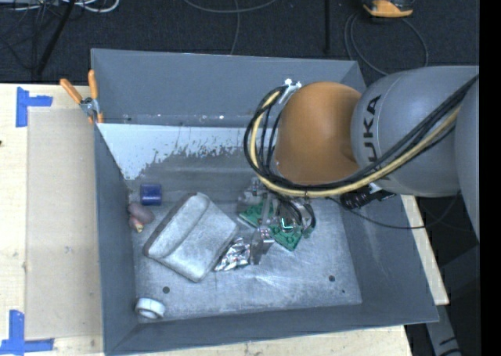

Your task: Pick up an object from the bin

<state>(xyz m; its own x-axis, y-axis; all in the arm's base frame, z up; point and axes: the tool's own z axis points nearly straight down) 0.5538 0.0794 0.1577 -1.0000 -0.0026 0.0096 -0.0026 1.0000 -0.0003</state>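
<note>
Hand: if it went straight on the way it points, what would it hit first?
Probably the crumpled silver foil piece on the bin floor, right at the tip of the hand and beside the flat grey pouch. How far above it the hand is can't be judged from this view.

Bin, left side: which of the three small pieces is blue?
The stubby cylinder farthest back, just behind the pinkish piece; the white cap lies alone near the front corner.

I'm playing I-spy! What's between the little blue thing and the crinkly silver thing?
A flat grey pad lies between the blue thing and the silver thing, seen in the camera view.
</note>
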